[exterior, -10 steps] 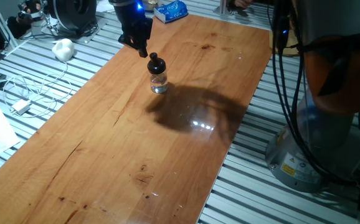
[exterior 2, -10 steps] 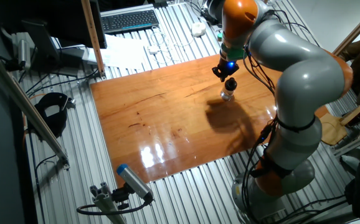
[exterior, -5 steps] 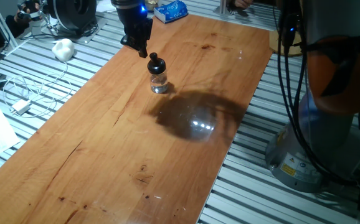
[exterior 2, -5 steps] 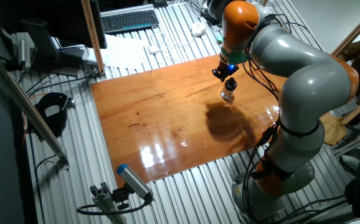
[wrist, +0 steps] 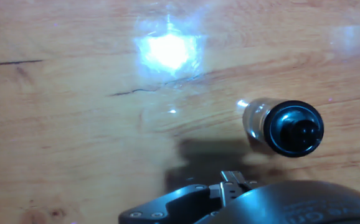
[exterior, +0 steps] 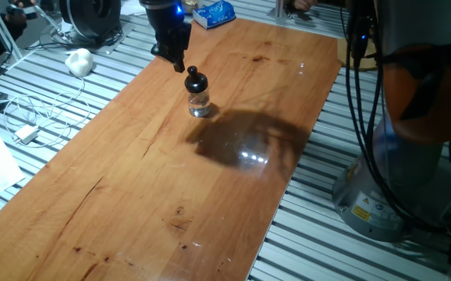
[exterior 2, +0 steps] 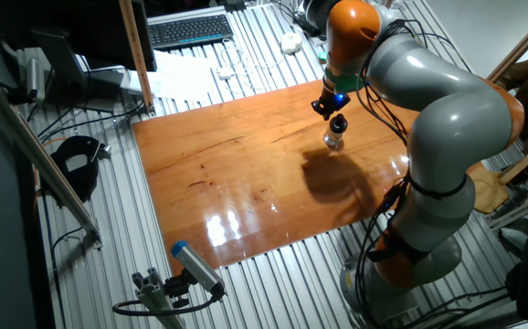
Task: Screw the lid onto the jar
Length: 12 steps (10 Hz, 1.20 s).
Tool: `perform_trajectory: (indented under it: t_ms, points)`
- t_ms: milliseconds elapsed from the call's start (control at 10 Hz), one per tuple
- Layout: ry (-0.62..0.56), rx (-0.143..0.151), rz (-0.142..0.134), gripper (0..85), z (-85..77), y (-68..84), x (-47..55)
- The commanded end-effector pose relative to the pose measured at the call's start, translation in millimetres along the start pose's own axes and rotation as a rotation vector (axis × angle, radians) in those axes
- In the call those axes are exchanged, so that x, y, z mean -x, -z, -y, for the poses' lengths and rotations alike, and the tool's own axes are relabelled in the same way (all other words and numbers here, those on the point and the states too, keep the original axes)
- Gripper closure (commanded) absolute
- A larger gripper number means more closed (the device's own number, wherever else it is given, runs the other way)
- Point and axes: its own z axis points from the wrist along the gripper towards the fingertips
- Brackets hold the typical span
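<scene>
No lettering can be read; the yellow sticker [exterior: 360, 209] on the robot base is too small.

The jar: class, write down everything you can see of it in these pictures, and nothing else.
The jar is small, of clear glass, standing upright on the wooden table toward its far end. The black lid sits on its top; how tightly cannot be told. From the hand view, its glass body shows beside the round lid. The gripper hangs just up and behind it, apart from it. Only lid and table touch it.
</scene>
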Motion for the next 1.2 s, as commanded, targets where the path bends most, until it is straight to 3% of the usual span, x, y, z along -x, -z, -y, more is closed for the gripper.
perform_trajectory:
  t_ms: [0, 300, 400, 600, 800, 900, 1100]
  points:
    - [-0.008, 0.01, -0.026, 85.0, 0.1, -0.1, 0.0]
    - [0.003, -0.059, -0.023, 85.0, 0.1, -0.1, 0.0]
    - [0.023, -0.055, -0.024, 85.0, 0.1, -0.1, 0.0]
    - [0.053, -0.102, -0.01, 85.0, 0.1, -0.1, 0.0]
    - [0.04, -0.121, 0.023, 51.0, 5.1, -3.1, 0.7]
    - [0.051, -0.14, 0.034, 51.0, 13.3, -7.5, 0.9]
    - [0.059, -0.107, 0.056, 51.0, 33.4, -21.2, 5.7]
